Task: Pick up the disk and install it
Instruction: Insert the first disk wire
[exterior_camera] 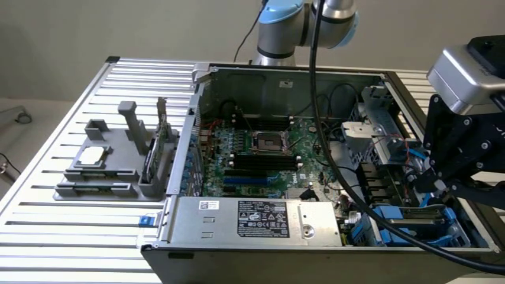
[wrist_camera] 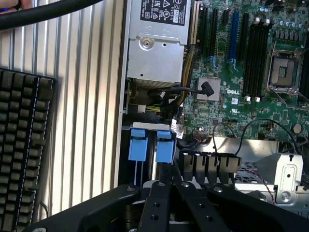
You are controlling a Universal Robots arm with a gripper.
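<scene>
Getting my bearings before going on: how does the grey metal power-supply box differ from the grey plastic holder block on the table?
The grey metal power-supply box lies inside the open computer case; the grey plastic holder block stands outside it on the slatted metal table. The box is flat-sided with a dark printed label; the block has upright posts. Both are grey.
</scene>
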